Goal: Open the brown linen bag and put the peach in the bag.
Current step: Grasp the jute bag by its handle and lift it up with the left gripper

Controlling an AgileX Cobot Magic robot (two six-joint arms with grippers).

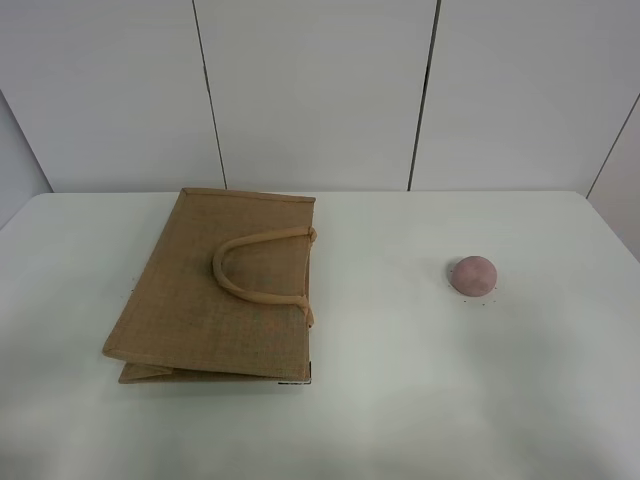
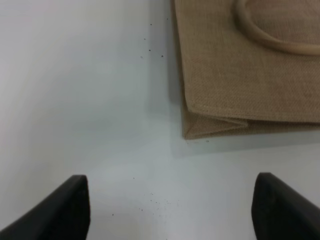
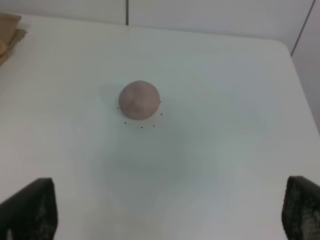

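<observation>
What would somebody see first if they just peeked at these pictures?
The big brown linen bag jumps out first, lying flat on the left of the white table, a beige handle looped on top. Then the small pink peach, alone on the right, well apart from the bag.

no readable text, labels, brands, numbers or signs anywhere

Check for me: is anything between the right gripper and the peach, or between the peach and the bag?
Nothing visible. Only bare table lies between the open right gripper and the peach, and between the peach and the brown linen bag. The bag itself lies flat and closed, though.
</observation>
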